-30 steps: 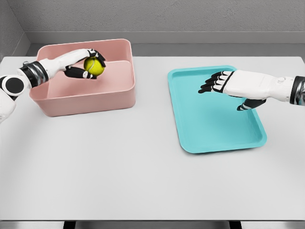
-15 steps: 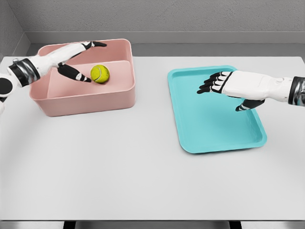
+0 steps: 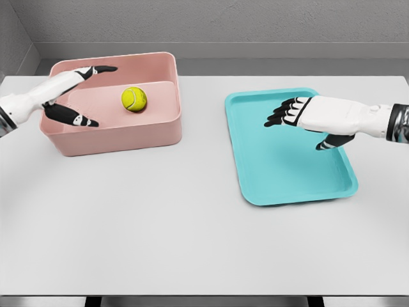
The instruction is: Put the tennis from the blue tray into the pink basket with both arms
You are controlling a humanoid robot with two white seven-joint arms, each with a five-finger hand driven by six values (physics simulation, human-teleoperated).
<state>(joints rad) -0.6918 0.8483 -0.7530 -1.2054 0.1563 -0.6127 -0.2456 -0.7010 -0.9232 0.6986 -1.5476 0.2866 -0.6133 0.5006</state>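
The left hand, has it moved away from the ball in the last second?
Yes. The left hand has let go and pulled back leftward toward the pink basket's left wall, leaving the tennis ball inside.

On the table (image 3: 192, 243), the basket (image 3: 128, 137) is sitting at the far left and the tray (image 3: 281, 185) is lying to the right, well apart from it. The ball (image 3: 134, 99) is resting inside the basket. The left hand (image 3: 67, 96) is hanging over the basket's left end, the right hand (image 3: 313, 118) over the tray.
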